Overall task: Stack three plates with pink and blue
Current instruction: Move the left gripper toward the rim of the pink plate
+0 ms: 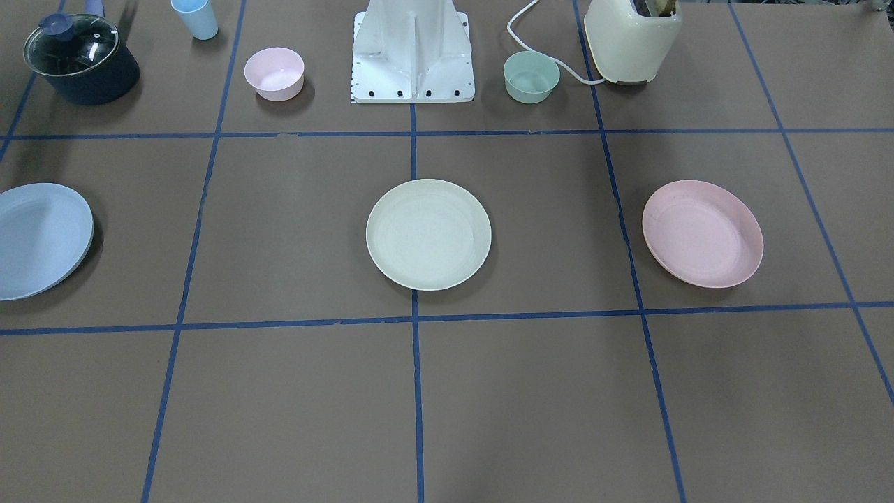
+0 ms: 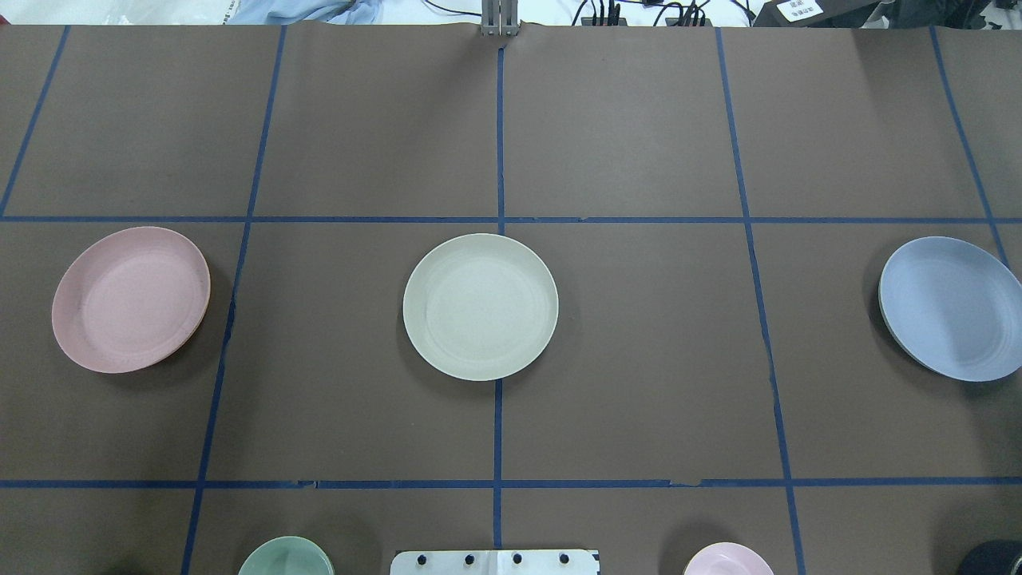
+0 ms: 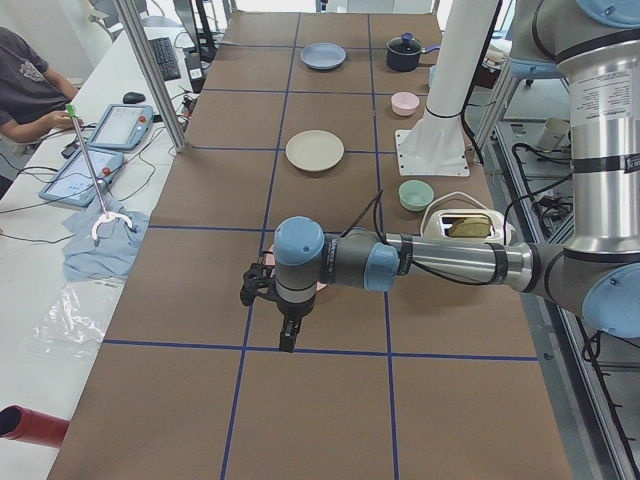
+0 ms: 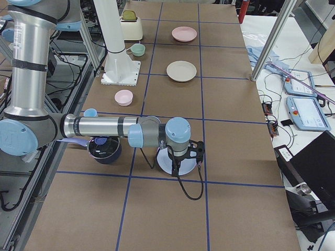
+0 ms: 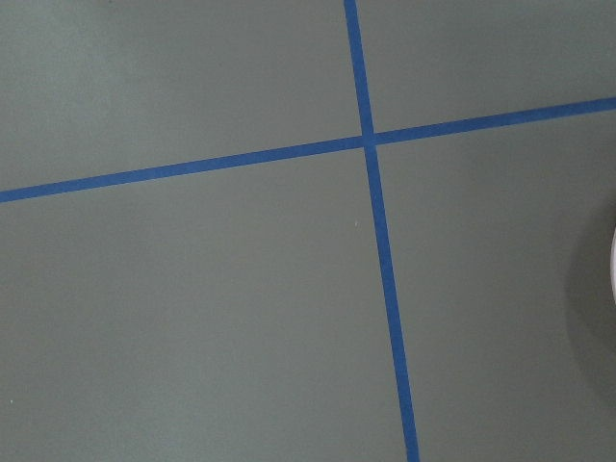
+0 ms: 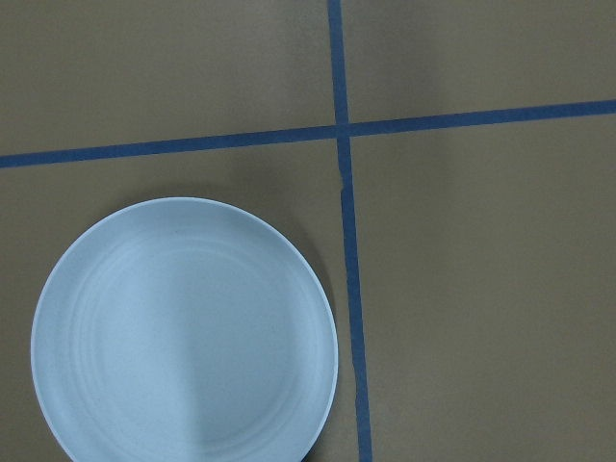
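Three plates lie apart in a row on the brown table. The cream-green plate is in the middle. The pink plate is on my left side, the light blue plate on my right. My left gripper hangs above the pink plate and shows only in the exterior left view; I cannot tell if it is open or shut. My right gripper hangs above the blue plate and shows only in the exterior right view; I cannot tell its state. Neither wrist view shows fingers.
Near the robot base stand a dark pot with a glass lid, a small blue cup, a small pink bowl, a small mint bowl and a cream toaster. Blue tape lines grid the table.
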Robot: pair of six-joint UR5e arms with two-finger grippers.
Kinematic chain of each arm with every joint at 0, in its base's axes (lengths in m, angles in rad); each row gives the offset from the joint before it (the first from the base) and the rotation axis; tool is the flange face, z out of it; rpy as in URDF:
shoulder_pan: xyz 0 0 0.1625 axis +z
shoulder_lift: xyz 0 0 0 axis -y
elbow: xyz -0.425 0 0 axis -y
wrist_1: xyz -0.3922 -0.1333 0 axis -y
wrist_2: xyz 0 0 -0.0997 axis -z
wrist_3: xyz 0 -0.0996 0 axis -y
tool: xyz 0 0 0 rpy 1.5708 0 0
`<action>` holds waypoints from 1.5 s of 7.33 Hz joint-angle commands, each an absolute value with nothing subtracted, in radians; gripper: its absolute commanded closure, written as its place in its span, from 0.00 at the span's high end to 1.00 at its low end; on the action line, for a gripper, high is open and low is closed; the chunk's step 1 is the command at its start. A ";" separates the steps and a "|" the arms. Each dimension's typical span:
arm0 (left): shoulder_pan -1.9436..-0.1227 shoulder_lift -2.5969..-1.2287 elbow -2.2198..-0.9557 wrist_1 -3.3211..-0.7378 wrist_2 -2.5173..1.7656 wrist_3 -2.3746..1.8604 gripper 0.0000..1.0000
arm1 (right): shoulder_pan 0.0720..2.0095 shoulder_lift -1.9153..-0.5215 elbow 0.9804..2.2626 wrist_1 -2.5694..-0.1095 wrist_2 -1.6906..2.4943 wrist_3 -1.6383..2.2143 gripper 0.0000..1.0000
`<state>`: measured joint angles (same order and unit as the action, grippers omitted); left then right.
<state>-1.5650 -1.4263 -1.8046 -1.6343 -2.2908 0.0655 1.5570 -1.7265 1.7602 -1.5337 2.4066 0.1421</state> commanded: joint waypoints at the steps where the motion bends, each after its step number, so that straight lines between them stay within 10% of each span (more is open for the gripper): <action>1: -1.556 -1.498 -1.806 -1.687 -2.298 0.055 1.00 | 1.557 -1.721 1.769 -1.529 2.414 0.144 1.00; 11: -1.202 -1.402 -1.542 -2.500 -2.350 -0.820 1.00 | 1.554 -1.684 1.743 -1.513 2.413 0.169 1.00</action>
